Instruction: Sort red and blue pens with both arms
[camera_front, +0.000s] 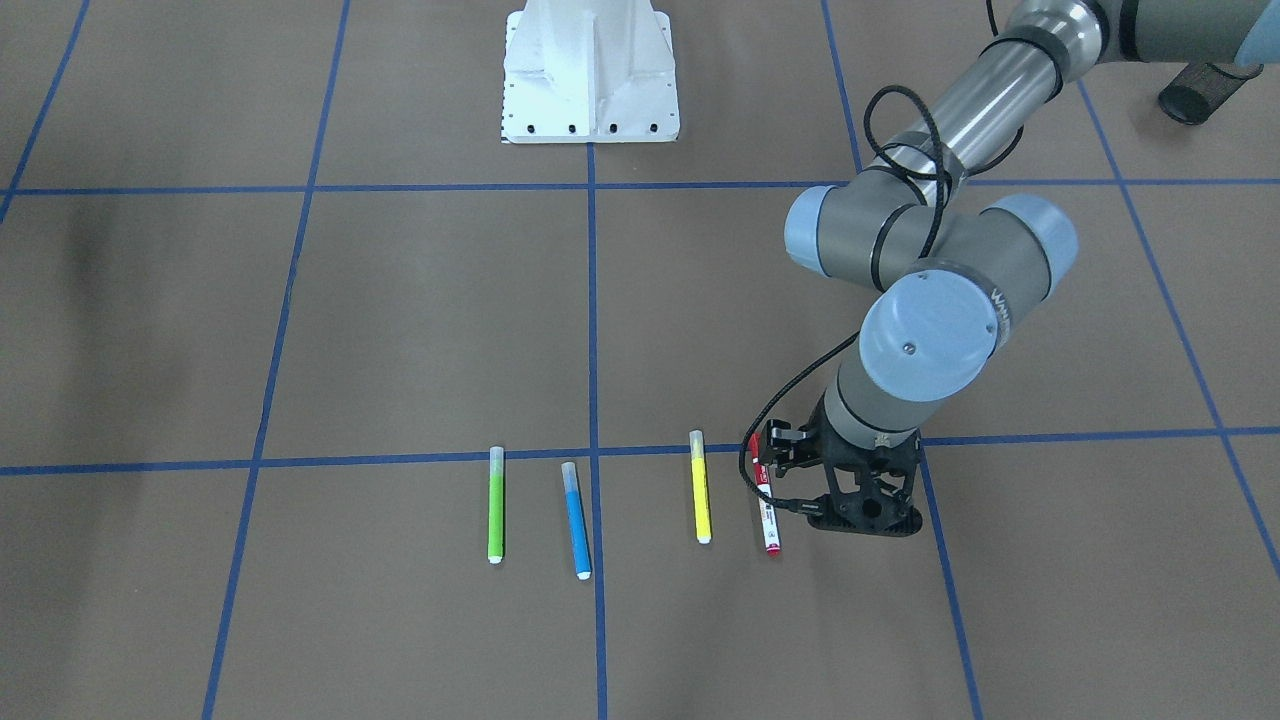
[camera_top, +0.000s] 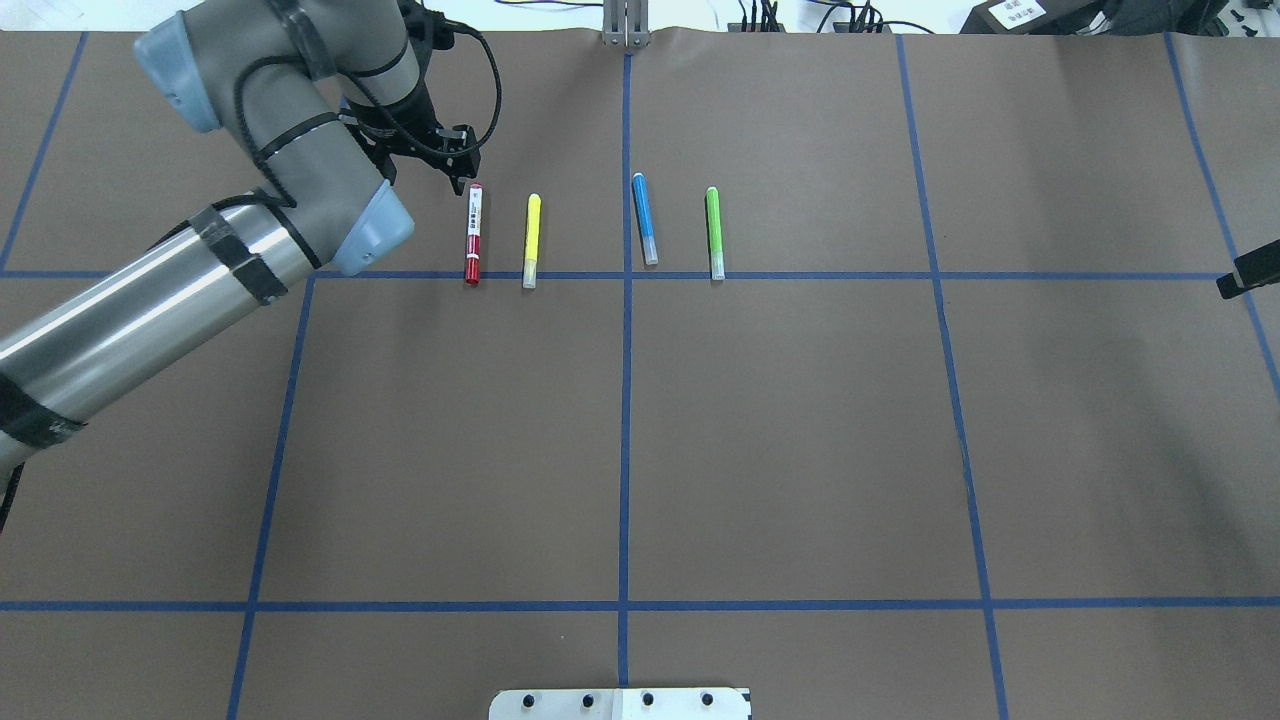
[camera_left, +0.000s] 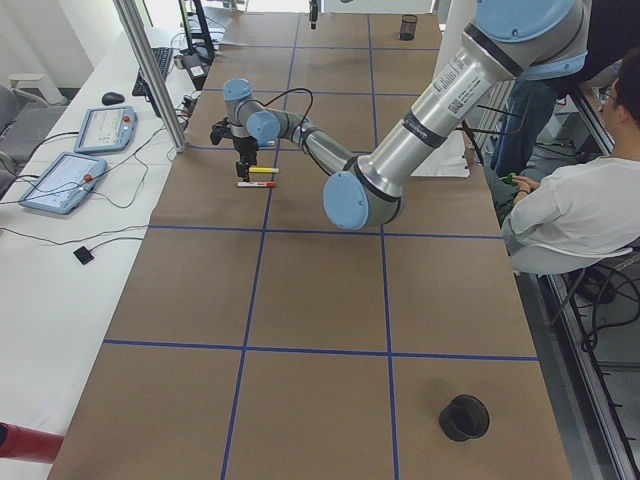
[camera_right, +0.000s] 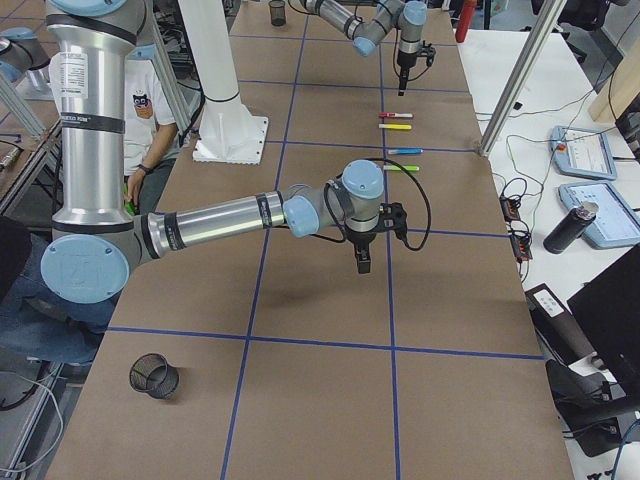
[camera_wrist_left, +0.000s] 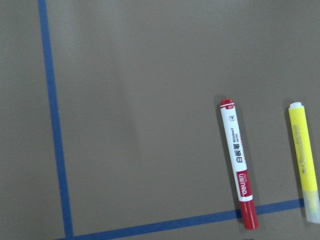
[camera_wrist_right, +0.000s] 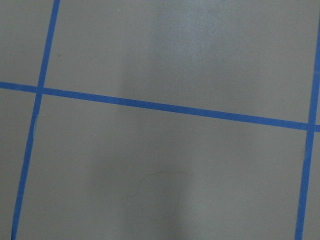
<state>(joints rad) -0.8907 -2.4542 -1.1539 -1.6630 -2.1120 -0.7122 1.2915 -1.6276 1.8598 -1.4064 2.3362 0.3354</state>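
The red pen (camera_front: 766, 505), white-barrelled with a red cap, lies on the brown table at one end of a row of markers. It also shows in the left wrist view (camera_wrist_left: 239, 164). The blue pen (camera_front: 577, 521) lies two places along, past a yellow marker (camera_front: 701, 487). My left gripper (camera_front: 865, 520) hangs low beside the red pen, on its outer side, apart from it, open and empty. My right gripper (camera_right: 362, 258) hovers over bare table far from the pens. Whether it is open or shut I cannot tell. Only a black tip (camera_top: 1245, 272) of it shows overhead.
A green marker (camera_front: 495, 505) closes the row beyond the blue pen. Black mesh cups stand near both table ends (camera_left: 465, 417) (camera_right: 155, 377). The white robot base (camera_front: 590, 75) is at the table's robot side. A seated person (camera_left: 570, 210) is beside the table.
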